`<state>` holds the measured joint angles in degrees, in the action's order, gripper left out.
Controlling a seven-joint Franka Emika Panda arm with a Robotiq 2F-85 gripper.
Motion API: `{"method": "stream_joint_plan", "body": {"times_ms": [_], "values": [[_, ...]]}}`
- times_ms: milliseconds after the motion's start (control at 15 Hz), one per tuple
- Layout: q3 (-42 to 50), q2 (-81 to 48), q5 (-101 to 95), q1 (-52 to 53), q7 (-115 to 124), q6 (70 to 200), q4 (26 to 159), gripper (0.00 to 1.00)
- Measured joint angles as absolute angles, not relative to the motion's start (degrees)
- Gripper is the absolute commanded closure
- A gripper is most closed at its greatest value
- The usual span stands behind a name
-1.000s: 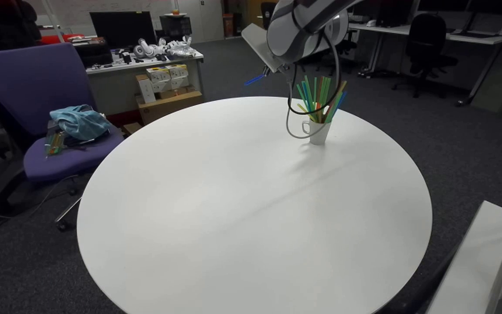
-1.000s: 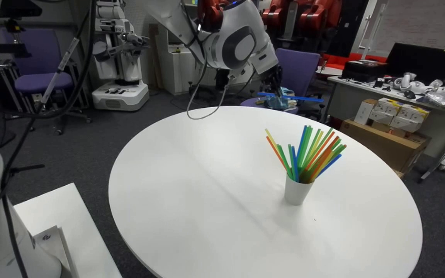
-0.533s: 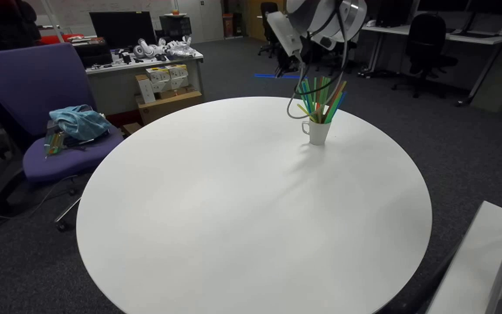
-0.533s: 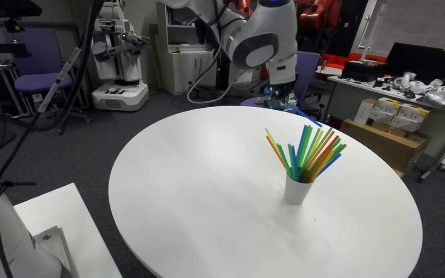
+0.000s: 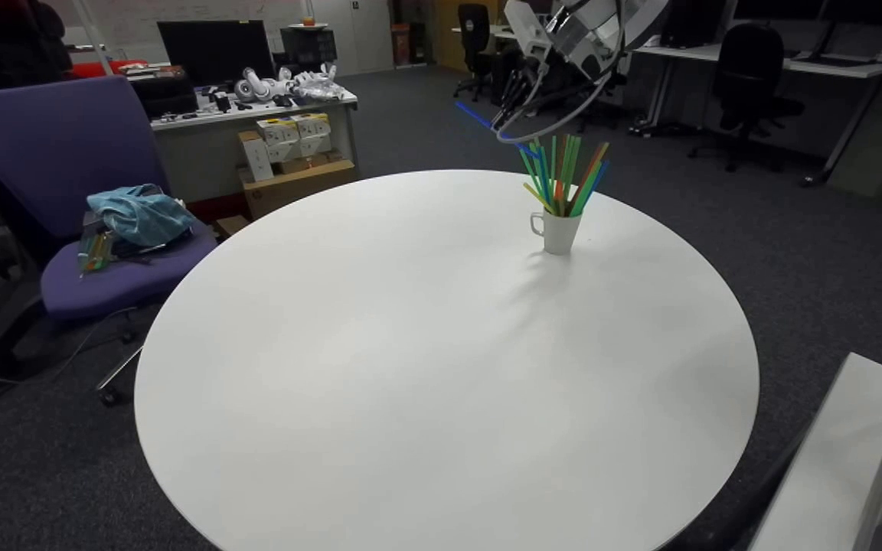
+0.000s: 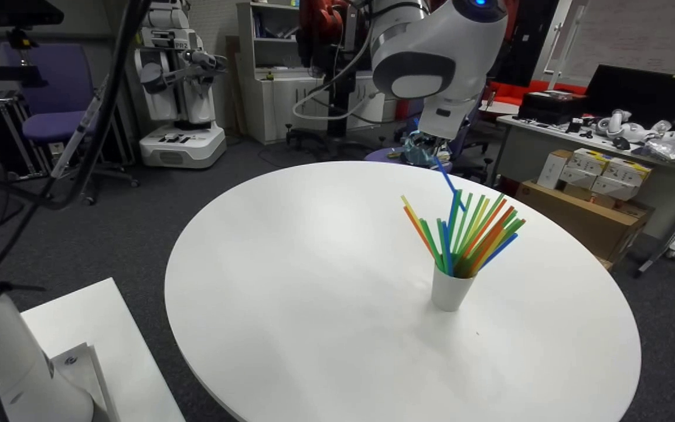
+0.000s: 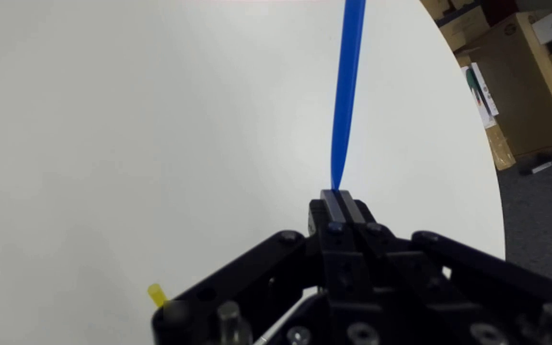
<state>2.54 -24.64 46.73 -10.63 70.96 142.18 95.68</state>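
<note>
Blue straw (image 7: 348,86) at upper centre-right of the wrist view is pinched flat by the closed pincer (image 7: 337,194). Both exterior views show a straw-filled mug (image 6: 453,292) right of centre; the wrist view catches one yellow straw tip (image 7: 156,293) lower left and the bench (image 7: 113,134) spreading left from its curved edge.

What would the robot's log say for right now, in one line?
End effector: shut on blue straw | straw: held above round table | white mug: upright on table, holding colorful straws
</note>
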Motion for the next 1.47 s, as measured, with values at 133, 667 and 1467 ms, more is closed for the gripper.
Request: {"method": "stream_joint_plan", "body": {"times_ms": [133,667,1467], "values": [[2.8,-24.6,51.4,-11.4,71.4,140.0,94.8,1.00],[5.5,-24.6,61.1,-12.2,72.8,138.8,93.5,1.00],[8.4,-28.4,71.3,-17.7,75.6,130.8,93.4,1.00]]}}
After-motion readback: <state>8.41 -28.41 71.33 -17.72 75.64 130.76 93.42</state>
